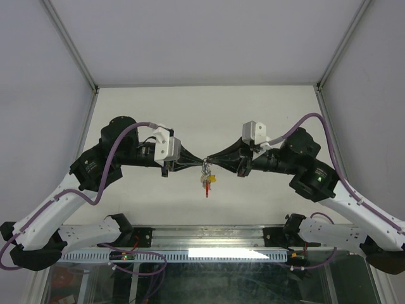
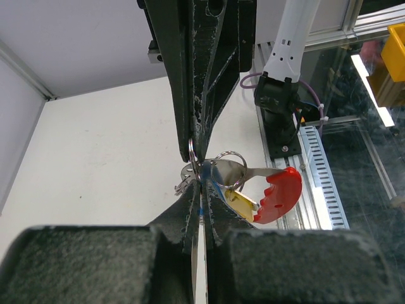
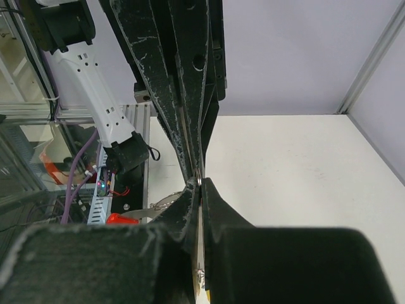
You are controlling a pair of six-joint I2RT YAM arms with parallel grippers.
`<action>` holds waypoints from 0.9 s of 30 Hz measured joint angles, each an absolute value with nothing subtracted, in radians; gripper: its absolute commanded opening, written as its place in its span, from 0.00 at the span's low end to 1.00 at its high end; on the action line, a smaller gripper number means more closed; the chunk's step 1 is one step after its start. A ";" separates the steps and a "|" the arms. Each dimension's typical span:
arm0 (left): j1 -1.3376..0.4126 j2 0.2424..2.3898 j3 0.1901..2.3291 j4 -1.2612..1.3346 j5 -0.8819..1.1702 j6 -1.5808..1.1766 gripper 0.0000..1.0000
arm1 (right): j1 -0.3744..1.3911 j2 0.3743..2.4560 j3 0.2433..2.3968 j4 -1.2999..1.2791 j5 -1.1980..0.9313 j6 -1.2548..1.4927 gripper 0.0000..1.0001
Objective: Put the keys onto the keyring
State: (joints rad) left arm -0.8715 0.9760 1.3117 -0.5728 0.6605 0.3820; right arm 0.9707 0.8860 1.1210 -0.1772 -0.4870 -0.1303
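My two grippers meet tip to tip above the middle of the table. My left gripper [image 1: 199, 161] [image 2: 200, 183] is shut on the silvery keyring; a blue key [image 2: 201, 201] shows only as a thin strip behind its fingers. My right gripper [image 1: 212, 161] [image 3: 200, 187] is shut on the silvery keyring [image 3: 200, 180], seen edge-on at its tips. In the left wrist view a wire loop of the keyring [image 2: 228, 166] carries a red-headed key [image 2: 280, 195] and a yellow-headed key [image 2: 244, 204]. They hang below the tips [image 1: 207, 188].
The white table top [image 1: 266, 107] lies well below the held keys, with grey walls around it. An aluminium rail with the arm bases [image 1: 209, 244] runs along the near edge. The right arm's base [image 2: 278, 107] stands behind the keys in the left wrist view.
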 measured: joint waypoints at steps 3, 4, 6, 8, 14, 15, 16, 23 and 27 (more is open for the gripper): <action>-0.871 0.976 1.312 -0.572 0.660 0.382 0.00 | 0.971 0.877 1.099 -0.142 -0.479 -0.117 0.00; -0.871 0.976 1.312 -0.572 0.659 0.382 0.00 | 0.971 0.876 1.096 -0.136 -0.477 -0.113 0.00; -0.871 0.976 1.312 -0.569 0.659 0.382 0.00 | 0.971 0.874 1.087 -0.112 -0.470 -0.105 0.00; -0.871 0.976 1.312 -0.566 0.658 0.382 0.00 | 0.971 0.871 1.079 -0.094 -0.461 -0.097 0.00; -0.871 0.977 1.312 -0.558 0.656 0.382 0.00 | 0.971 0.857 1.027 -0.005 -0.449 -0.067 0.00; -0.871 0.978 1.312 -0.558 0.656 0.382 0.00 | 0.971 0.857 1.021 0.007 -0.450 -0.062 0.00; -0.871 0.978 1.312 -0.558 0.656 0.382 0.00 | 0.971 0.857 1.015 0.021 -0.450 -0.055 0.00; -0.871 0.980 1.312 -0.556 0.654 0.382 0.00 | 0.971 0.857 0.974 0.109 -0.449 -0.020 0.00; -0.871 0.980 1.312 -0.553 0.652 0.381 0.00 | 0.971 0.857 0.966 0.130 -0.445 -0.012 0.00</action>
